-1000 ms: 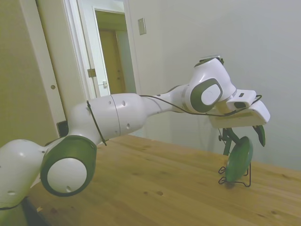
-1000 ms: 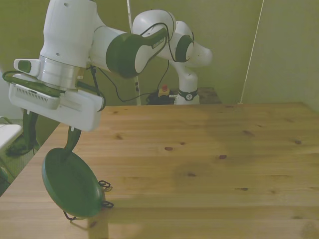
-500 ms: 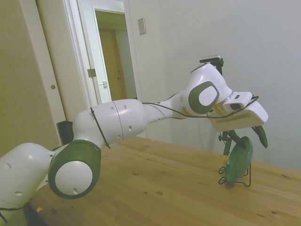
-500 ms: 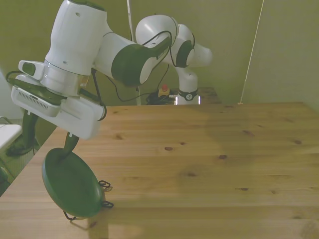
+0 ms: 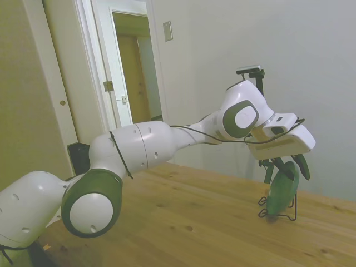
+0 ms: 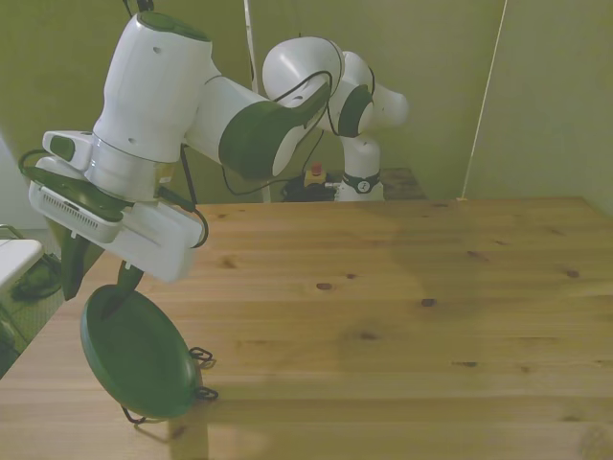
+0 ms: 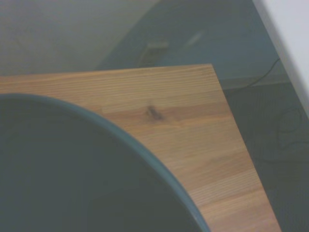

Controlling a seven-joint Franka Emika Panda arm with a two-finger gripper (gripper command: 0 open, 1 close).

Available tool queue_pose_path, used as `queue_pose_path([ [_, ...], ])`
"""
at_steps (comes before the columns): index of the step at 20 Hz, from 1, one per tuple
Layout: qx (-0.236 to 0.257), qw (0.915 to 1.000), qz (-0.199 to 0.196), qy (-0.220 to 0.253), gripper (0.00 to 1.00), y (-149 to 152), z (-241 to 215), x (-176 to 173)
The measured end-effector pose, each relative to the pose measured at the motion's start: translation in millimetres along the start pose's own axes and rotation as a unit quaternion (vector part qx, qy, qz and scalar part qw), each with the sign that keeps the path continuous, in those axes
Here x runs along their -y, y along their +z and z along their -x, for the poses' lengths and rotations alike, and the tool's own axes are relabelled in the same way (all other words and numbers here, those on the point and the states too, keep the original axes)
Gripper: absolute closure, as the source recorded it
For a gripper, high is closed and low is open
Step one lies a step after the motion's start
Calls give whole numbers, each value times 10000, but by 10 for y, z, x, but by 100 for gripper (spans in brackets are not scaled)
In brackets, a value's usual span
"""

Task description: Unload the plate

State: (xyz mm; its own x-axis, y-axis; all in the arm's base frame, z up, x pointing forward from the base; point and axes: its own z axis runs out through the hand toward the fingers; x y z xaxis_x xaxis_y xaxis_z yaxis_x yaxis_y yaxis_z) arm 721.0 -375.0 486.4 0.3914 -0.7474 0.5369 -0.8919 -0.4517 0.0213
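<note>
Plate (image 6: pixel 134 353): teal, on edge in wire stand (image 6: pixel 198 376) at tabletop (image 6: pixel 383 307) corner. Tool (image 6: pixel 96 273): fingers apart, straddling top rim, not yet closed. Risks: off-centre pinch slips; stand lifts or tips with plate; plate falls off nearby edge.

Round teal-green plate (image 6: pixel 134 353) on edge, tilted, in a wire stand (image 6: pixel 199 374) near the table corner.

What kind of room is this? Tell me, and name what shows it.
Probably an indoor robot test room, not a kitchen: a wooden table bearing only a plate in a wire stand, plain walls, and a doorway.
</note>
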Motion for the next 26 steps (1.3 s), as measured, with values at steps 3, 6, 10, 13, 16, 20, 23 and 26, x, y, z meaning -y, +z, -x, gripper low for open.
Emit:
queue_pose_path([
  [3, 31, 10000, 15, -8, 100, 28, 17, 5],
  [6, 53, 10000, 19, -15, 100, 52, 32, 13],
  [10, 85, 10000, -23, 3, 100, -10, 14, 18],
  [13, 71, 9999, -83, 7, 100, -61, 5, 32],
  [16, 71, 9999, -121, 2, 100, -86, 11, 53],
  [20, 15, 9998, -221, 7, 100, -259, -23, 79],
  [23, 36, 9995, -324, 18, 100, -529, -74, 70],
  [26, 402, 9977, -534, 87, 100, -954, -80, 40],
])
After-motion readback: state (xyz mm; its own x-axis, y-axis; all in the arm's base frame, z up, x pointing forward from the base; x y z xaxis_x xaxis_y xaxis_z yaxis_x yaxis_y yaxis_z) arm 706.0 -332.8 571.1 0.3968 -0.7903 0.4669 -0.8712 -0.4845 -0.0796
